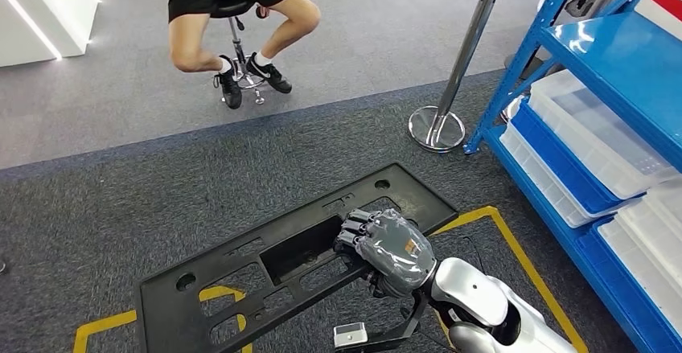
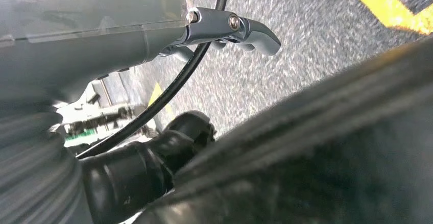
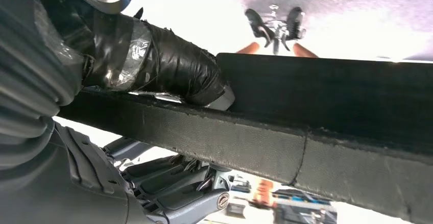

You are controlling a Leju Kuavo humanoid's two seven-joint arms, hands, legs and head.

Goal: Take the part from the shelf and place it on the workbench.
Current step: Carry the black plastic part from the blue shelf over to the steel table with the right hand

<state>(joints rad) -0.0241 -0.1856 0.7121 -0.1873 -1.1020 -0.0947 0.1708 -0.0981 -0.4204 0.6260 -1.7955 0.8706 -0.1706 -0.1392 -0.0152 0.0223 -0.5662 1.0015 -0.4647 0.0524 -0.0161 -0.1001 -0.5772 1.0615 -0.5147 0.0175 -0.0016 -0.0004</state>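
From the head, my right robot hand (image 1: 388, 250) grips the black part (image 1: 273, 272), carried over the carpet, the blue shelf (image 1: 619, 63) alongside. My left robot hand (image 2: 232, 27): grip unclear. At the right wrist, fingers (image 3: 168, 71) clamp the part's edge. Transport step; next I must find the workbench.

At the right of my head view stands a blue shelf (image 1: 619, 63) holding clear bins (image 1: 599, 132). The grey carpet floor (image 1: 121, 200) carries yellow tape (image 1: 515, 248), a stanchion base (image 1: 437, 128) and a stool (image 1: 241, 55).
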